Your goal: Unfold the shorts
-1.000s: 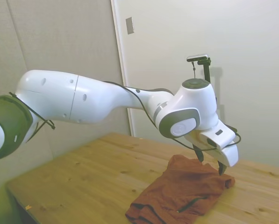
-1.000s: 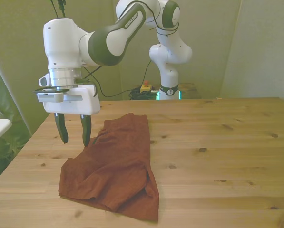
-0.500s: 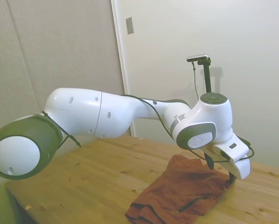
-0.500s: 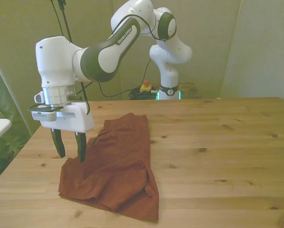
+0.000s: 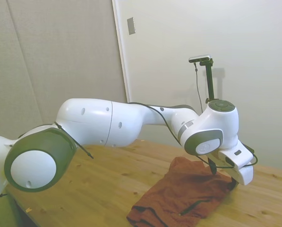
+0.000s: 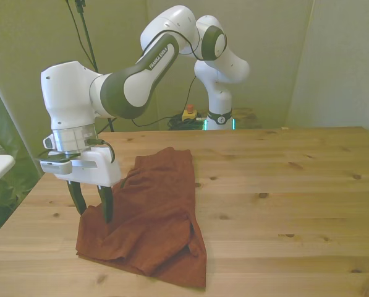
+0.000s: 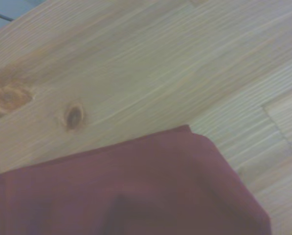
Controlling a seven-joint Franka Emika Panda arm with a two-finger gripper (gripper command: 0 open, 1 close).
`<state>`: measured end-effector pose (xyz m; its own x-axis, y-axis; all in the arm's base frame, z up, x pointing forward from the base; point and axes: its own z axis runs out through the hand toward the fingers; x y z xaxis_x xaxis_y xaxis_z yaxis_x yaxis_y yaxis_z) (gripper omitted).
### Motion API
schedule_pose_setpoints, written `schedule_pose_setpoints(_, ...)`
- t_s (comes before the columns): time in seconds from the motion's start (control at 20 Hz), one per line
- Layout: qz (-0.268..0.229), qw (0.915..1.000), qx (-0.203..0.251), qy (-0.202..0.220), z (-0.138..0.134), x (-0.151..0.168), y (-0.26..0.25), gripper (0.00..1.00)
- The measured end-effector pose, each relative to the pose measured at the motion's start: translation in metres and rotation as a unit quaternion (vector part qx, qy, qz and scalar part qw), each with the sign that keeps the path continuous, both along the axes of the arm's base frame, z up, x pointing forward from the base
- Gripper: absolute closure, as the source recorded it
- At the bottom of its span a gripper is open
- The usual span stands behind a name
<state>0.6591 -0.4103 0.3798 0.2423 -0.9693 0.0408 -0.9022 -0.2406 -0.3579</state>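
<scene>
I have the tool (image 6: 91, 209) parted over the corner of the rust-red shorts (image 6: 150, 210), one finger on the cloth, one just off its edge above the table (image 6: 295, 185).

The shorts (image 6: 150, 216) are a plain rust-red with a thin dark trim line, the table (image 6: 283, 185) is pale honey-coloured wood streaked with grain and dotted with darker knots, and the arm (image 6: 135, 80) is glossy white with dark grey joints.
</scene>
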Motion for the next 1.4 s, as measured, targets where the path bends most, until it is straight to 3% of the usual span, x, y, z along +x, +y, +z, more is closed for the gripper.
schedule_pose_setpoints(1.0, 0.007, 0.9999, 0.009, 0.009, -0.003, 0.006, 0.01, 1.0)
schedule_pose_setpoints(1.4, 0.028, 0.9996, 0.003, -0.009, 0.034, 0.012, 0.027, 1.0)
